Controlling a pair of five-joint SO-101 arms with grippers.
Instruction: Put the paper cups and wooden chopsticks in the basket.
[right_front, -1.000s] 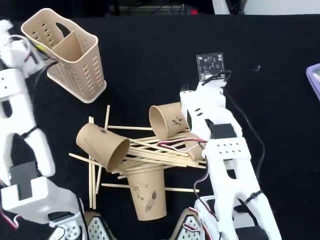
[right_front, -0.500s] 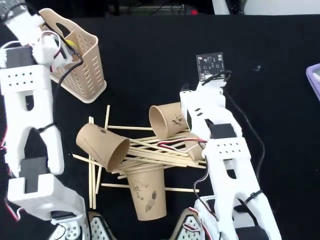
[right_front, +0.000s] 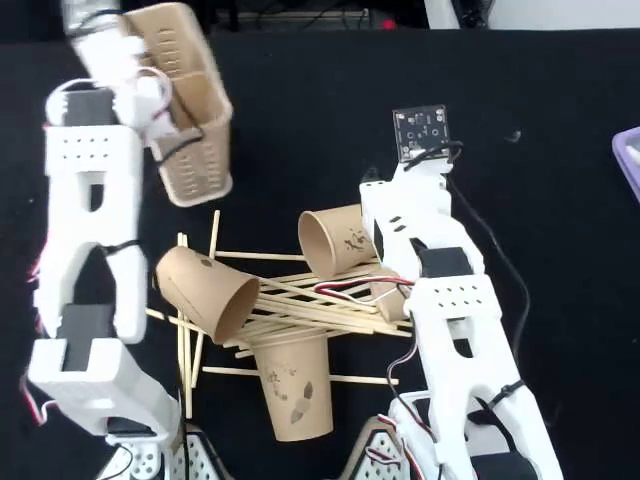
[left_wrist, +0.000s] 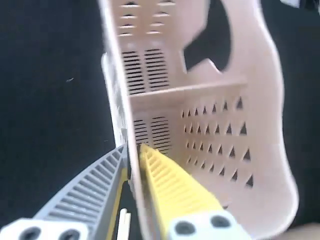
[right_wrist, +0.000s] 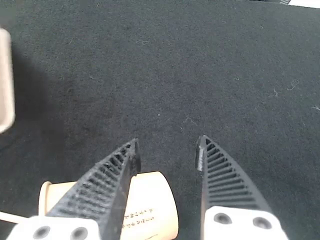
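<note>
My left gripper (left_wrist: 131, 150) is shut on one side wall of the beige slotted basket (left_wrist: 210, 115), one finger inside and one outside. In the high view the basket (right_front: 195, 110) hangs tilted at the back left, held by the left gripper (right_front: 150, 95). Four paper cups lie on and around a pile of wooden chopsticks (right_front: 300, 310) at the table's middle: one on its side at the left (right_front: 205, 290), one beside the right arm (right_front: 335, 240), one at the front (right_front: 293, 390), one partly hidden under the right arm. My right gripper (right_wrist: 167, 150) is open just above a cup (right_wrist: 150, 210).
The table has a black cloth (right_front: 300, 120). A purple object (right_front: 630, 155) sits at the right edge. The right arm (right_front: 445, 290) lies over the right end of the chopstick pile. The basket's edge (right_wrist: 4, 80) shows off to one side in the right wrist view.
The left arm has swung in from the left edge and carried the basket rightward, tilting it. The right arm, cups and chopsticks have not moved.
</note>
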